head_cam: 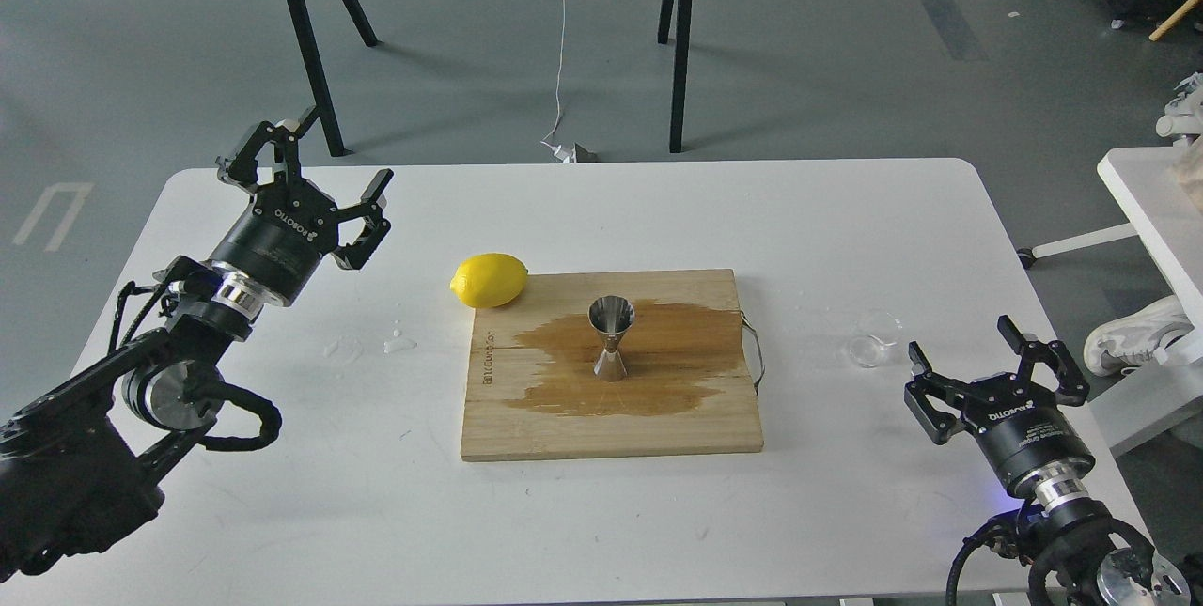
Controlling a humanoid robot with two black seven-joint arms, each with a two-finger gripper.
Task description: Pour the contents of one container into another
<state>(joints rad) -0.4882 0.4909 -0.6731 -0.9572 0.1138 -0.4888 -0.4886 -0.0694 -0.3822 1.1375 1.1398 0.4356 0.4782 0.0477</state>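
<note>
The shiny steel jigger [611,338] stands upright on the wooden board [611,427], in the middle of a brown wet stain. The small clear glass cup [871,339] sits on the white table to the right of the board. My right gripper [996,364] is open, low at the table's right front, a little below and right of the cup, apart from it. My left gripper [308,160] is open and raised over the table's far left, well away from the board. Neither gripper holds anything.
A yellow lemon [489,280] lies at the board's back left corner. Small water drops [399,341] dot the table left of the board. A second white table [1151,202] stands at the right edge, with a shoe [1132,343] below it.
</note>
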